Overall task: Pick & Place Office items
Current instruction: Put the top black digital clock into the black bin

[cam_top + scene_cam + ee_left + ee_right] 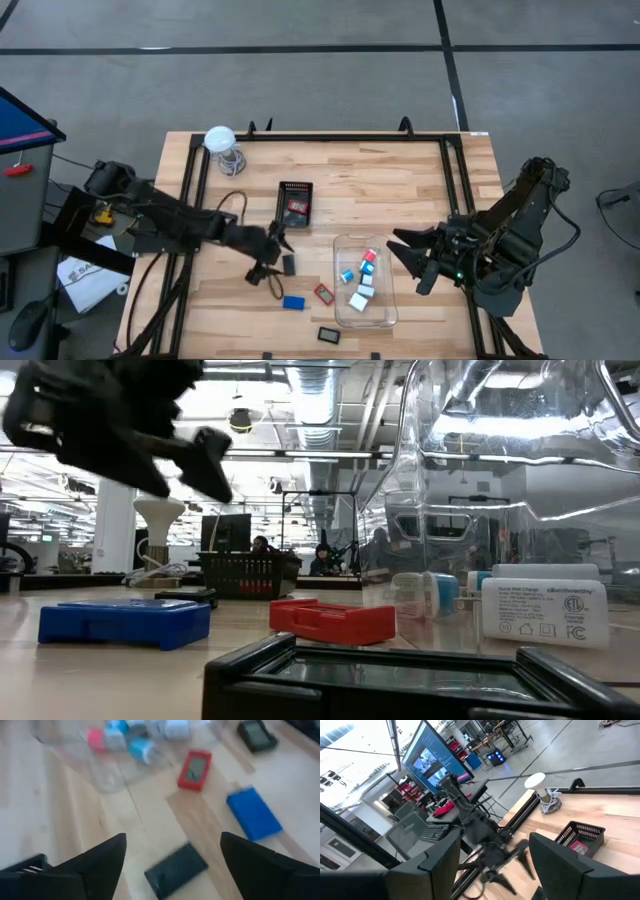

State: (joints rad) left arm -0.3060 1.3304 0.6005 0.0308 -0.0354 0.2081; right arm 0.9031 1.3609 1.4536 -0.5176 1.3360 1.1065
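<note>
My left gripper (272, 257) hangs open above the table's middle, its fingers either side of a flat black rectangle (176, 870) that lies flat on the wood (289, 264). A blue rectangle (293, 302), a red one (324, 294) and another black one (329, 335) lie flat nearer the front edge. Several small white, cyan and red pieces (362, 282) sit inside the clear box (345, 245). My right gripper (400, 258) waits open just right of that box. In the low view my left gripper (150, 430) is well above the blue piece (125, 622).
A black mesh tray (295, 203) with a red item in it stands toward the far side. The white ball-shaped thing on a wire coil (222, 145) sits at the far left corner. Bare wood lies left of the loose pieces. People sit in the room beyond (322, 558).
</note>
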